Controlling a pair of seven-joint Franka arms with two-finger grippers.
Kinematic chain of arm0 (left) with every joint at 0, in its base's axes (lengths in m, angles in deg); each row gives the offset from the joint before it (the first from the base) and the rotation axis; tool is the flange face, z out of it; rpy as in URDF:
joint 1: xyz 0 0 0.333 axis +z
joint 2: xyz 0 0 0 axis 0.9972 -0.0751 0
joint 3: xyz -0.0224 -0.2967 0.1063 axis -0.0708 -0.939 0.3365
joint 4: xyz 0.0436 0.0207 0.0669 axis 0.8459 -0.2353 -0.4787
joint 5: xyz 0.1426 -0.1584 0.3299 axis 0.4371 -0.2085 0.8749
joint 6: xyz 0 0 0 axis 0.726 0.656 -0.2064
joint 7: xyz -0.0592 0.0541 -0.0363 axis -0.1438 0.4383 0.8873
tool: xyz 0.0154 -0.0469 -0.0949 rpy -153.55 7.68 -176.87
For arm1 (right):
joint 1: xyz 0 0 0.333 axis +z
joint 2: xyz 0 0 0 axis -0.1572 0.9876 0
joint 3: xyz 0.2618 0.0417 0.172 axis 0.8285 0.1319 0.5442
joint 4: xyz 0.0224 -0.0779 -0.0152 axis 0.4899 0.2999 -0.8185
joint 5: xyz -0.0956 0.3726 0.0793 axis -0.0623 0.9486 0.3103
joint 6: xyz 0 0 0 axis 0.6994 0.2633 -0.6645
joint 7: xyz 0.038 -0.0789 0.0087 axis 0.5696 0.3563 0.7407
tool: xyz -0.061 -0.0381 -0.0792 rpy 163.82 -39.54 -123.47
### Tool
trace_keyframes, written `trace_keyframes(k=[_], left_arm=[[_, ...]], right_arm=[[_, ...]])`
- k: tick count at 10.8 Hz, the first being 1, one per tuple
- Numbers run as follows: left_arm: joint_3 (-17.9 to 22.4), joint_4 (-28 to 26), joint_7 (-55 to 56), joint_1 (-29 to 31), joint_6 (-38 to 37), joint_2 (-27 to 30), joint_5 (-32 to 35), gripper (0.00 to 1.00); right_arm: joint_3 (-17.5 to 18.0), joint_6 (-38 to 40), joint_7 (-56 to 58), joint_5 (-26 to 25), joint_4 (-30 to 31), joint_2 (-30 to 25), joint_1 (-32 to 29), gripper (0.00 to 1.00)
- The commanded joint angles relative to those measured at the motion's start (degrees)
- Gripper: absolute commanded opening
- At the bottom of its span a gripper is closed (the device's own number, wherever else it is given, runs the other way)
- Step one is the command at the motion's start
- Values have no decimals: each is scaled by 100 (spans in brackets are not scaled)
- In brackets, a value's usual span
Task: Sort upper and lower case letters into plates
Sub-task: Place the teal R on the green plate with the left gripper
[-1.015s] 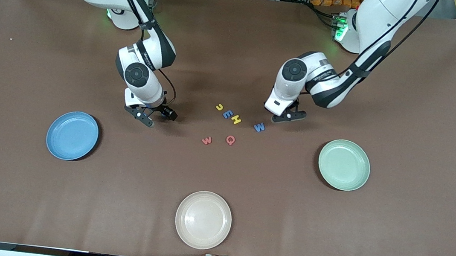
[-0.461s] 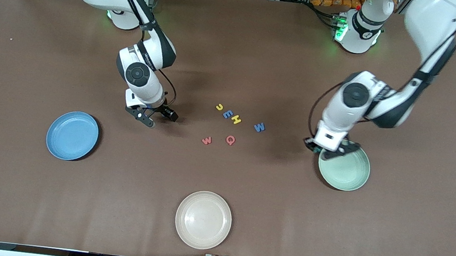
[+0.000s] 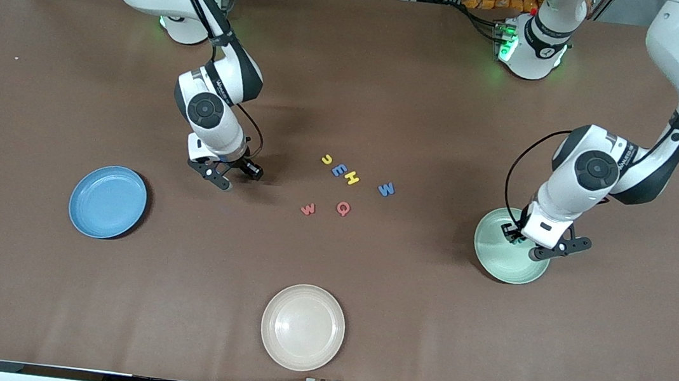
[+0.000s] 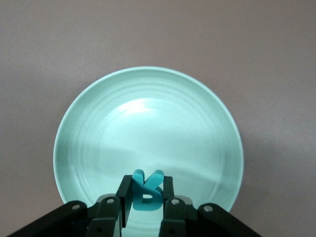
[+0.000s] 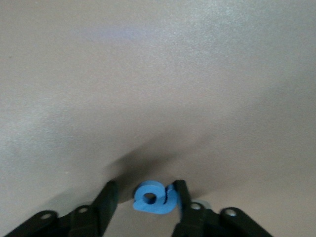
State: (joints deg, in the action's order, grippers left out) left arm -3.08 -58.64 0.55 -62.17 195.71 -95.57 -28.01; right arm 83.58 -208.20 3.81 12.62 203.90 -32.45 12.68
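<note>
Teal letter [image 4: 145,193] pinched over mint plate [image 3: 498,260].

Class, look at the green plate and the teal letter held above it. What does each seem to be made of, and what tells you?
Green plate: likely matte plastic or a fibre blend; soft sheen, faint moulded rings. Teal letter: probably foam; thick, rounded edges, dull surface, held in the left gripper over the plate.

Looks down from high across the brown table [image 3: 392,62], facing both arm bases. Peers past the left gripper [image 4: 143,197] onto the round mint-green plate [image 4: 148,123], also seen from above [image 3: 498,260]. Hugs the right gripper [image 5: 145,197] close above bare tabletop.
</note>
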Motion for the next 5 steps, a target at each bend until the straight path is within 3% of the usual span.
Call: trace_keyframes(k=[1, 2, 5], left_arm=[[-74, 71, 85, -14, 5, -104, 105, 92], [-83, 71, 173, -75, 14, -96, 97, 100], [-232, 324, 813, -469, -143, -52, 36, 100]], right_arm=[[8, 24, -108, -96, 31, -5, -19, 0], [0, 68, -55, -96, 31, -66, -19, 0], [-18, 262, 462, -105, -30, -487, -430, 0]])
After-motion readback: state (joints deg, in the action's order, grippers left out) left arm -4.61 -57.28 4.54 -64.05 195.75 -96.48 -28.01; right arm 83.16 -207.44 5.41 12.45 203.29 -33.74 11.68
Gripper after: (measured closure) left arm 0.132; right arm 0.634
